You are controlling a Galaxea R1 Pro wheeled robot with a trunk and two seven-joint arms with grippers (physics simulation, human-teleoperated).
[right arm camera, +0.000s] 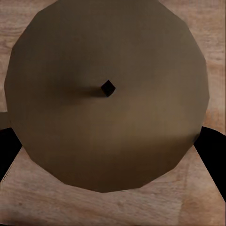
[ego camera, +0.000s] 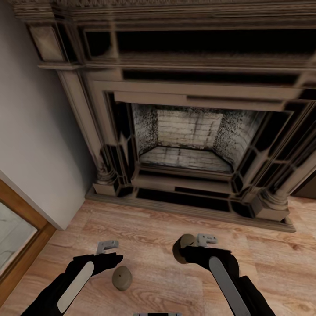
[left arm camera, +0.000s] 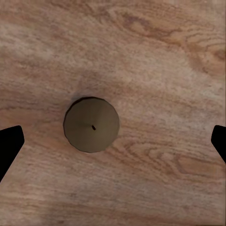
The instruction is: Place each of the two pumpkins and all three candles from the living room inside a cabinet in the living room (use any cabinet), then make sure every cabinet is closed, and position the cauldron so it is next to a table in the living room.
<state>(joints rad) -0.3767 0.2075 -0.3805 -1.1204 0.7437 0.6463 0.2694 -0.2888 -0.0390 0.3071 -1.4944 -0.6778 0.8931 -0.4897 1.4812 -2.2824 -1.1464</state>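
A big stone fireplace (ego camera: 193, 127) stands against the wall, its firebox empty, with wood floor (ego camera: 153, 228) in front of it. Both black arms reach out low over that floor toward the fireplace. The right gripper (ego camera: 186, 251) is clamped on a brownish candle (ego camera: 187, 241), whose round top sits between the dark fingers (right arm camera: 9, 150). The left gripper (ego camera: 113, 259) hangs spread wide above a second candle (left arm camera: 91, 124) standing on the floor, further from the fireplace than the held one.
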